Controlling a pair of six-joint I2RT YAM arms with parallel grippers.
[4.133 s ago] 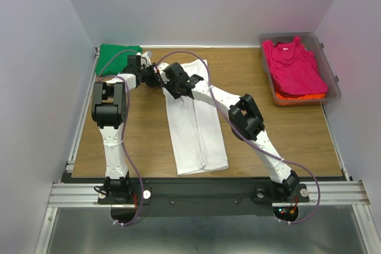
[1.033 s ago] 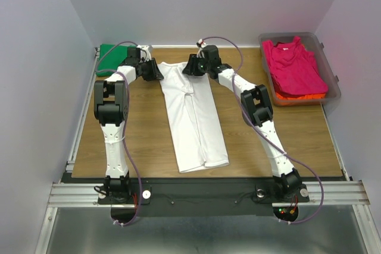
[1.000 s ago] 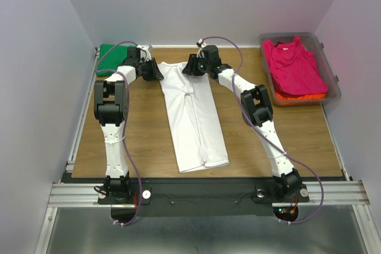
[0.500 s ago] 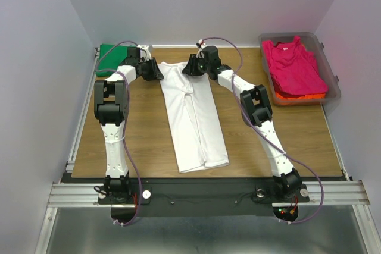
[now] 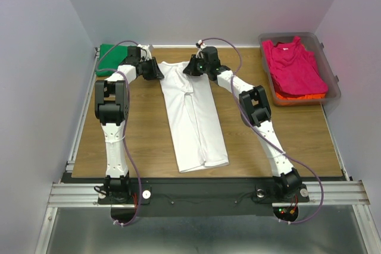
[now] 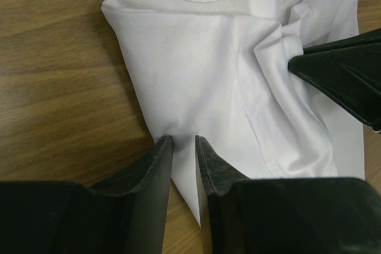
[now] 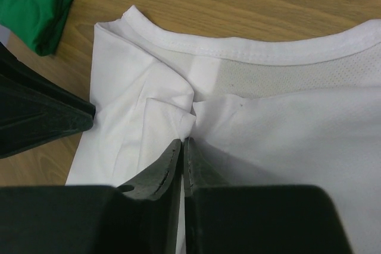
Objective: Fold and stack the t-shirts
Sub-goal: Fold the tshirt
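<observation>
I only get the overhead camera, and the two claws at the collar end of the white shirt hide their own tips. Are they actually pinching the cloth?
Observer: Yes for the right claw. Its wrist camera shows the fingers pressed together on a bunched pleat of the white t-shirt, just below the collar.
Visitor: And the other one?
Observer: The left claw has its fingers a sliver apart, with the shirt's side edge lying loose between them.
Visitor: Is the neck getting crumpled?
Observer: The collar band looks smooth. The creases fan out from the right claw's tip instead.
</observation>
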